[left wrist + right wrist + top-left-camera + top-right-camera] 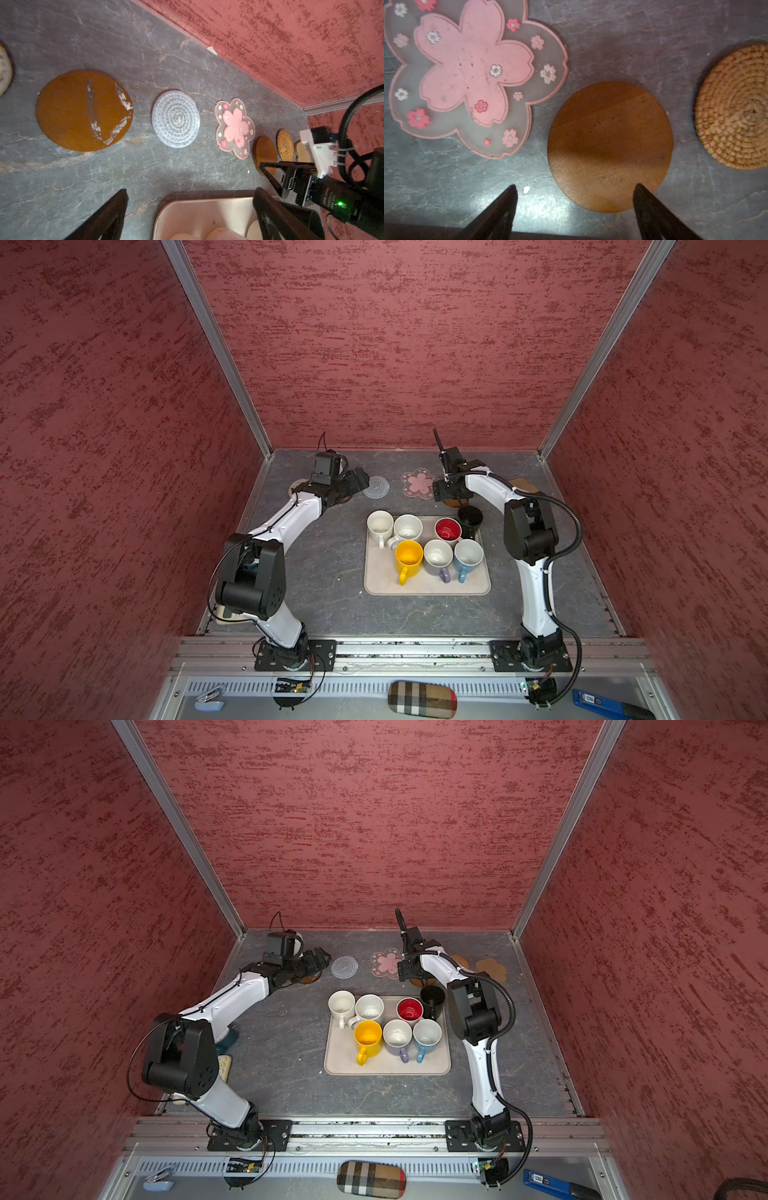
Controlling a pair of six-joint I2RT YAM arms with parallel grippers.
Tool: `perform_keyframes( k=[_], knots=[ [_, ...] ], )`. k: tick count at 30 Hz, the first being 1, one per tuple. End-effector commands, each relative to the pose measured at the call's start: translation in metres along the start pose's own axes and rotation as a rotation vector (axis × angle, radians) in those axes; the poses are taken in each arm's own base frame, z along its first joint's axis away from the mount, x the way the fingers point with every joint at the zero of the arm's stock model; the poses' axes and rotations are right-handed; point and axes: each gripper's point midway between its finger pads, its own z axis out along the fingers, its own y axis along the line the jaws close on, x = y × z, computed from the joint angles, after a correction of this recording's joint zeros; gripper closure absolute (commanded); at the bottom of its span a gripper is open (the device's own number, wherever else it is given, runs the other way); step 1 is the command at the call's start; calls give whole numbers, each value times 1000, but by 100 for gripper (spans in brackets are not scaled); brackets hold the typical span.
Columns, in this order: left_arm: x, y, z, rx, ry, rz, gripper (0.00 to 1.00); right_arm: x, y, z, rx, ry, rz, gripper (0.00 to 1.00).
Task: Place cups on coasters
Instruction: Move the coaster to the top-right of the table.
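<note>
The right end effector (575, 185) hangs released, jaws spread wide with nothing between them, right over a brown disc coaster (610, 145). A flower coaster (467, 68) lies just to its left and a rattan coaster (735, 108) just to its right.

The nearest cup is the black mug (470, 517), upright just behind this end effector, toward its own arm's base, at the far right corner of the tray (428, 589). I cannot tell whether it stands on the rim or just off it, nor which way its handle points. The other six mugs (437, 552) stand farther back on the tray, and no coaster carries a cup.

The left end effector (190, 189), also released and empty, hovers well apart over a second brown disc (83, 110).

The right arm looks better placed: a short reach back for the black mug, then forward again to the disc.
</note>
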Motion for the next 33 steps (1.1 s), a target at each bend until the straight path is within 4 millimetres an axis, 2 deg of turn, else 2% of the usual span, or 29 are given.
perform_keyframes(
  k=[1, 9, 17, 27, 33],
  knots=[
    [-13, -11, 8, 37, -30, -3, 5, -7, -5, -1, 55, -10, -19, 16],
    [-15, -11, 18, 49, -21, -7, 5, -9, -7, 6, 101, -8, -27, 17],
    [-12, -8, 22, 56, -12, -12, 5, -8, 2, 15, 80, 9, -37, 9],
    [-9, -6, 24, 60, -4, -16, 5, -4, -18, 26, 195, 21, -69, 11],
    [-7, -7, 23, 64, -1, -16, 5, -10, -26, 28, 211, 5, -56, 18]
  ],
)
